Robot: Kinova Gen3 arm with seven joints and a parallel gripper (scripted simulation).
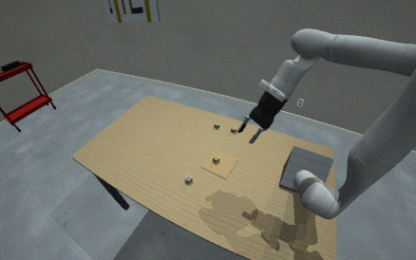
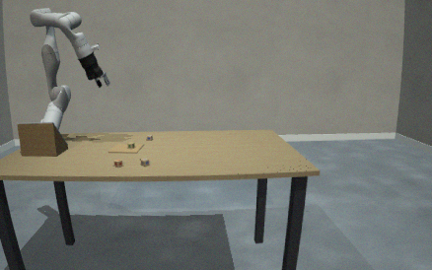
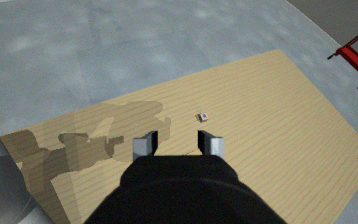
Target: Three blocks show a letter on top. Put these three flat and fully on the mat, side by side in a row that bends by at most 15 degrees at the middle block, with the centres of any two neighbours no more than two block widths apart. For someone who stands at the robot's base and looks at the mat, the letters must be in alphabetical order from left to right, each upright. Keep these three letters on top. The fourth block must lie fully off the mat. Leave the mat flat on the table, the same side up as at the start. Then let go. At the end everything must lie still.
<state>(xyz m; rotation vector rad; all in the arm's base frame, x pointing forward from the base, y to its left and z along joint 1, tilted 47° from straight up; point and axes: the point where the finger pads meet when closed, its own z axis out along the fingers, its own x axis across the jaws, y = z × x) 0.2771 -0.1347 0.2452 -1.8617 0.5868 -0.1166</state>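
The pincer [image 1: 250,133] hangs high above the wooden table [image 1: 142,138], fingers spread to their widest and holding nothing, probably so it can look the blocks over before choosing one. Well below it, one block [image 1: 216,159] sits on the mat [image 1: 228,168], while the other three [image 1: 188,179] [image 1: 217,125] [image 1: 233,129] lie on bare wood around it. Grey floor and plain walls surround the table, with a red cart [image 1: 29,66] far off beyond it.
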